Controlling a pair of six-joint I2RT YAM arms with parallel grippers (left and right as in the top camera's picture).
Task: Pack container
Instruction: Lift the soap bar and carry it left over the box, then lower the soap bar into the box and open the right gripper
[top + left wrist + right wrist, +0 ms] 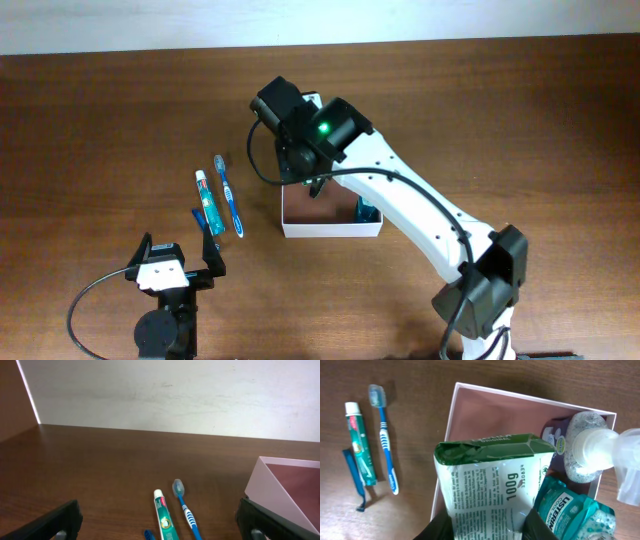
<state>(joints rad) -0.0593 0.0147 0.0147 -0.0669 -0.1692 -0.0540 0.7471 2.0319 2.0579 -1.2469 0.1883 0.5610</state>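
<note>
Fingers point(440, 527) of right gripper point(487, 532) are clamped on one end of the green-white packet point(490, 485), held over the container point(485, 410) mid-worktop. Pump bottle point(590, 450) and Listerine bottle point(570, 510) take its right side, so aim for the bare left part. Clear the white wall, go low, then release. Left gripper point(177, 256) is spread and empty near the toothpaste point(204, 198) and toothbrush point(230, 195) on the worktop point(100, 130).
</note>
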